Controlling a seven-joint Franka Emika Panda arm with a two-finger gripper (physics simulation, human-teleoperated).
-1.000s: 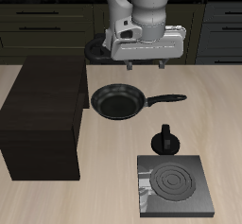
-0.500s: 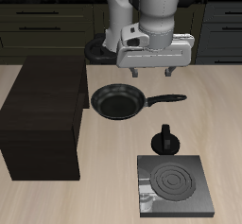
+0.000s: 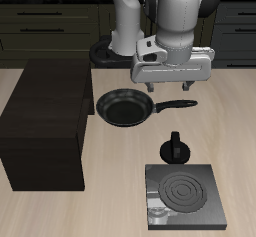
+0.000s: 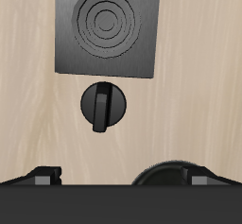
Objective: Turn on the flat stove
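Exterior view showed the flat stove [image 3: 185, 194] in the lower right of the frame, near the front edge of the surface [image 3: 60, 206]. Its spiral coil [image 3: 185, 192] was black, so we judged it to be off. The small black knob [image 3: 176, 148] stood just beyond the plate's back edge, toward the middle of the frame, and the wrist view showed its grip bar [image 4: 102, 108] running roughly along the line from the hand to the plate, a little tilted.

Farther up the frame lay the round black frying pan [image 3: 125, 107], its handle [image 3: 176, 105] pointing toward the frame's right. The big dark-brown box [image 3: 45, 126] filled the left of the frame.

The hand [image 3: 167, 84] hung above the pan's handle, well apart from the knob, with its two fingers spread wide and nothing between them.

We judged the step in hand to be the approach to the knob. To do it well, we would:

- carry the hand toward the front edge until the knob sat midway between the fingers
- turn the wrist so the pads faced the bar's long flat sides
- descend straight, clear of the pan's handle
- close firmly, then twist about the knob's own axis, without pushing sideways
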